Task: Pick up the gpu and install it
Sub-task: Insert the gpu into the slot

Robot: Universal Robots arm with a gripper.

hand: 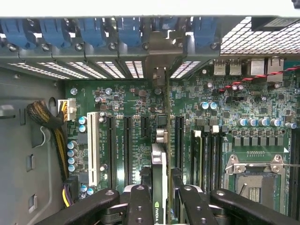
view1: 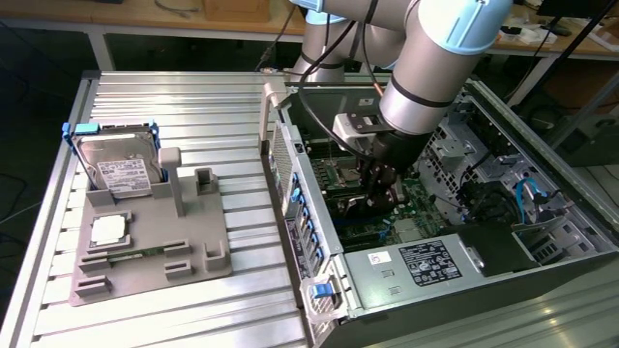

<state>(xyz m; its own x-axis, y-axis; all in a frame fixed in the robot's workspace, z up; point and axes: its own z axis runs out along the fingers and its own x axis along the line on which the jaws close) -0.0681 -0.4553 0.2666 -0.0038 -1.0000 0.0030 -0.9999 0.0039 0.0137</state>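
Inside the open computer case (view1: 290,156), at the exterior view's right, the arm reaches down over the motherboard (hand: 126,101). The claw (view1: 382,190) is clamped on the gpu (hand: 158,164), with one black finger (hand: 139,201) pressed against each flat face of the card.

In the wrist view the gpu appears edge-on as a thin upright card. It stands above the board, in the gap between two long black expansion slots (hand: 127,145). Its far end lines up with the silvery bracket position (hand: 159,54) at the rear wall of the case, under the row of blue slot latches (hand: 89,30). Whether the card's lower edge is seated in a slot cannot be determined.

A white expansion slot (hand: 93,147) lies further to one side of the card. The empty processor socket (hand: 255,180) lies on the other side, beyond a bank of memory slots (hand: 206,159). A bundle of sleeved cables (hand: 44,115) runs along the edge of the board. The power supply (view1: 416,264) occupies the near end of the case.

The case rests on a ribbed aluminium surface (view1: 174,101). At the exterior view's left, well apart from the case, a grey fixture (view1: 193,246) sits on the same surface. At its far end it holds a hard drive (view1: 121,170) standing tilted in a blue frame. A square silver processor (view1: 109,230) lies flat nearer the middle, and a narrow green memory stick (view1: 135,254) lies just beside it on the near side.
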